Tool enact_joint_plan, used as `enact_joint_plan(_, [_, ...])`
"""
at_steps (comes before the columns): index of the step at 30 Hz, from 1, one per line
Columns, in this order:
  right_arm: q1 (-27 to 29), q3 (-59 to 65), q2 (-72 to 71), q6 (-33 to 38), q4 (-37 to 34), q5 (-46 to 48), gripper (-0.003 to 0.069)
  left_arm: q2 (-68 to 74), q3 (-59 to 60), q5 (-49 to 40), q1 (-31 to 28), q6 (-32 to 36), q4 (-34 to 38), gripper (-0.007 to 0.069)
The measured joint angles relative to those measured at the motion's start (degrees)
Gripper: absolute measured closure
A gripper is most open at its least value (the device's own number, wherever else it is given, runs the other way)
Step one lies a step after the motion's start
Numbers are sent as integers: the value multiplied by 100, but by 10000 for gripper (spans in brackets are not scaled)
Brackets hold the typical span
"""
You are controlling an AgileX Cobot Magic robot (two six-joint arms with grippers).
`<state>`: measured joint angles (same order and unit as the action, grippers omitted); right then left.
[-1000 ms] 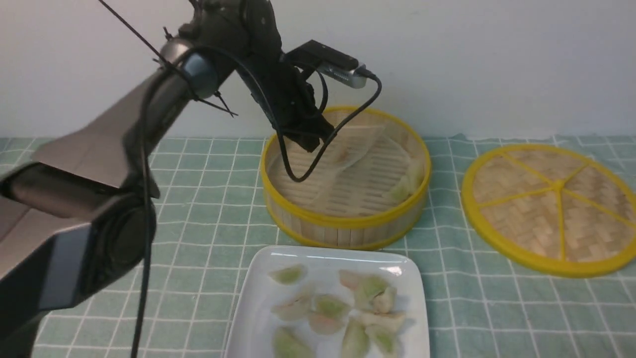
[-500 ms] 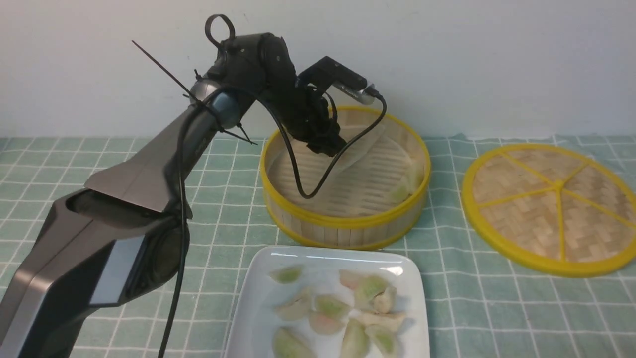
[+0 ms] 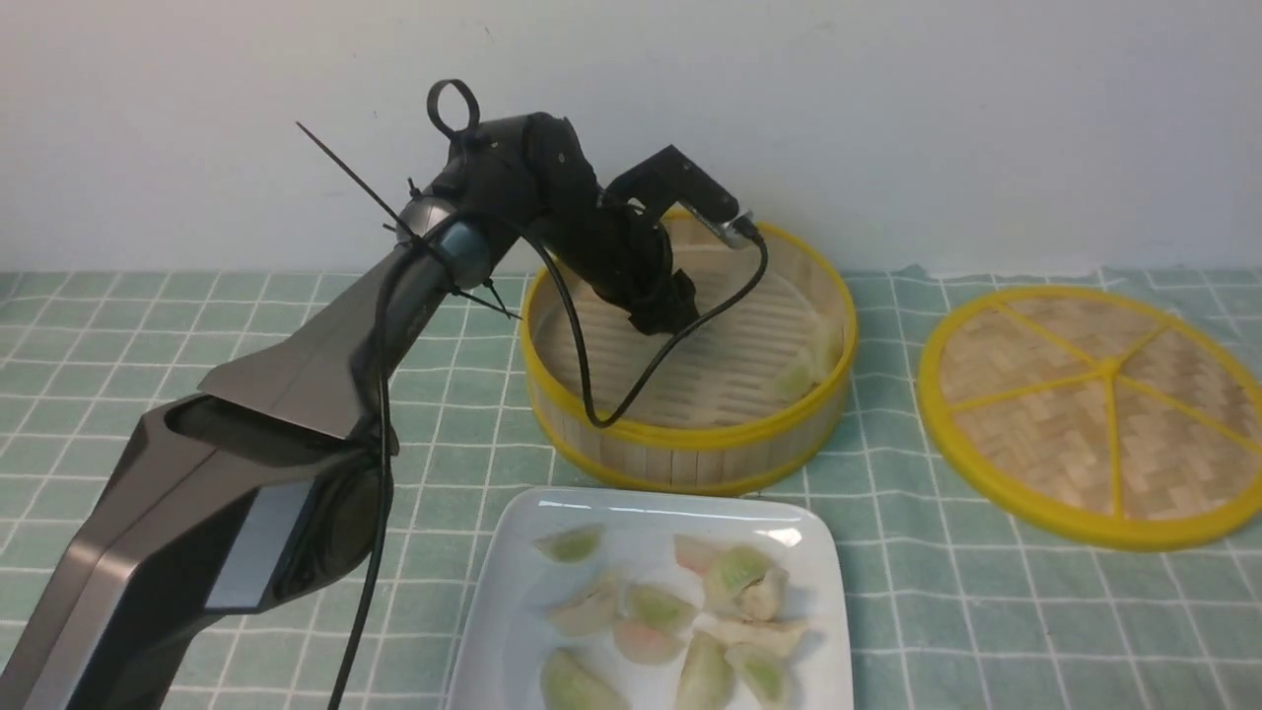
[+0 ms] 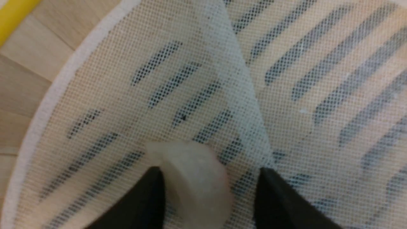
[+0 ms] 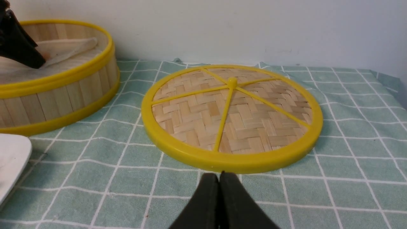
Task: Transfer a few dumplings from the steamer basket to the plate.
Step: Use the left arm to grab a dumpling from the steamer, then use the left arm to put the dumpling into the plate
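The steamer basket (image 3: 690, 439) stands behind the white plate (image 3: 513, 562), which holds several dumplings (image 3: 680, 611). My left gripper (image 3: 670, 316) reaches down inside the basket. In the left wrist view it (image 4: 210, 170) stands open around a beige dumpling (image 4: 194, 178) lying on the mesh liner (image 4: 286, 95). The dumpling touches one finger and a gap separates it from the other. A green dumpling (image 3: 799, 375) leans on the basket's right wall. My right gripper (image 5: 219, 174) is shut on nothing, low over the cloth.
The woven lid (image 3: 1094, 404) with yellow spokes lies flat to the right of the basket, just ahead of the right gripper in its wrist view (image 5: 232, 117). A fold runs across the liner. A green checked cloth (image 3: 946, 611) covers the table and a wall stands close behind.
My left arm has lowered and stretched forward, bringing its gripper down to the liner inside the basket. The dumplings on the plate have not moved.
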<state>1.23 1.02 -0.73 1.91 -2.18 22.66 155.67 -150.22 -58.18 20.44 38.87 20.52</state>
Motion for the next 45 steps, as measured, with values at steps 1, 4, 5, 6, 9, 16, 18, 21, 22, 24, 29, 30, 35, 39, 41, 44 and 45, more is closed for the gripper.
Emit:
enact_joint_plan(1, [0,0,0,0,0,0,672,0,0,-31,12,-182,0,361])
enact_joint_plan(4, [0,0,0,0,0,0,672,-32,0,26,12,-595,-65,442])
enact_joint_plan(5, [0,0,0,0,0,0,672,-75,7,16,12,-777,-86,440])
enact_joint_plan(6, [0,0,0,0,0,0,672,-113,18,-34,12,-868,-135,439])
enact_joint_plan(9, [0,0,0,0,0,0,672,-313,44,-370,12,-1015,-264,439])
enact_joint_plan(16, [0,0,0,-1,0,0,672,-1242,44,-1253,12,-1133,-298,439])
enact_joint_plan(18, [0,0,0,-6,0,0,672,-1631,44,-1285,12,-1368,-298,439])
enact_joint_plan(21, [0,0,0,-7,0,0,672,-2344,101,-1331,12,-1999,-298,439])
enact_joint_plan(22, [0,0,0,-7,0,0,672,-2575,214,-1340,12,-2187,-298,439])
enact_joint_plan(24, [0,0,0,-12,0,0,672,-2930,546,-1340,12,-2381,-291,439])
enact_joint_plan(29, [0,0,0,-12,0,0,672,-4594,2875,-1340,12,-2473,-342,439])
enact_joint_plan(30, [0,0,0,-12,0,0,672,-4827,3328,-1340,12,-2483,-353,439])
enact_joint_plan(35, [0,0,0,-12,0,-2,672,-5851,5826,-1340,68,-2551,-403,439])
enact_joint_plan(39, [0,0,0,-12,0,-2,672,-6271,7516,-910,439,-2553,-455,439])
enact_joint_plan(41, [0,0,0,-12,0,-2,672,-6287,8102,-390,654,-2536,-443,439])
enact_joint_plan(44, [0,0,0,-12,0,-2,672,-6184,8646,184,922,-2492,-436,439])
enact_joint_plan(45, [0,0,0,-12,0,-2,672,-6138,8733,357,992,-2487,-436,439])
